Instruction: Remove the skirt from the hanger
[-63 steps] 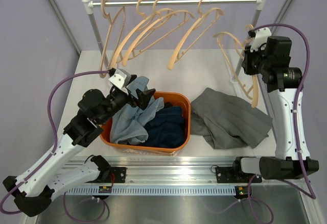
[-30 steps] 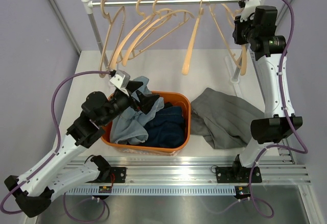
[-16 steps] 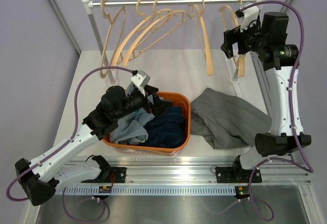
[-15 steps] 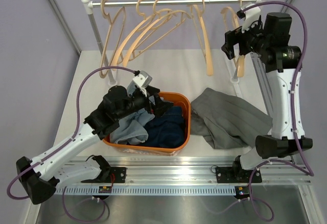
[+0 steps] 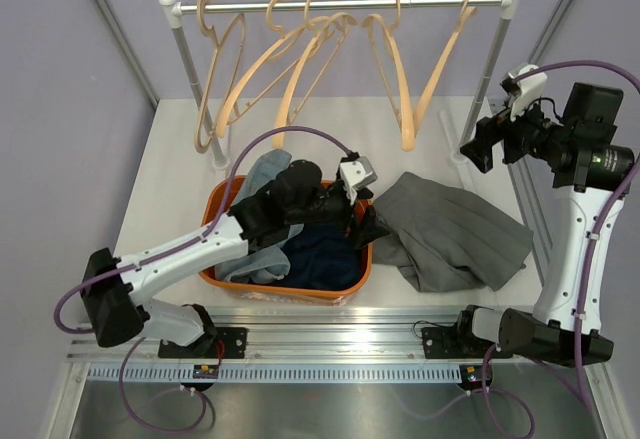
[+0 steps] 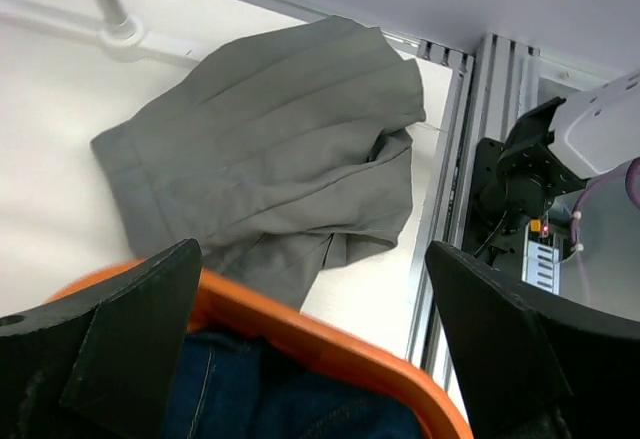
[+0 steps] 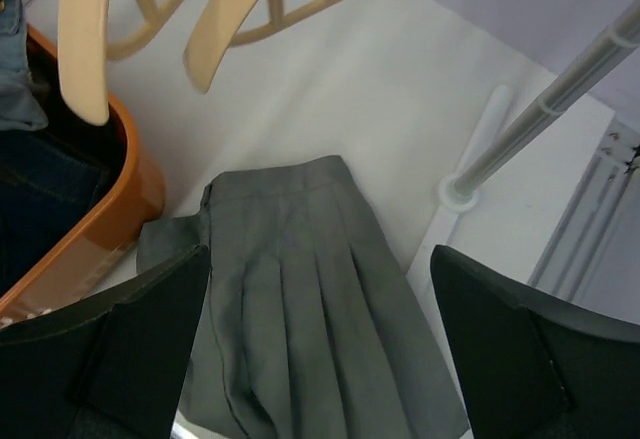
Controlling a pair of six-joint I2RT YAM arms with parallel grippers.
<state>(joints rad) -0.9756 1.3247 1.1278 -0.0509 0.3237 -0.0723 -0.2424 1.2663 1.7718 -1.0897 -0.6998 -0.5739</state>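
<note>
Lying loose on the bench, the skirt (image 5: 450, 234) sits just ahead of the left end effector (image 5: 372, 227), its long axis running away from those spread, empty fingers. The right end effector (image 5: 476, 151), also agape and empty, hangs above it, farther off. Since two seconds ago the left arm has swung across the basket (image 5: 300, 293). The right has left its hanger (image 5: 447, 44) on the rail.

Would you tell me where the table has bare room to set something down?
The white table is bare left of the orange plastic basket and in the strip behind it, under the pale wooden hangers. Right of the basket the crumpled grey skirt crowds the surface.
</note>
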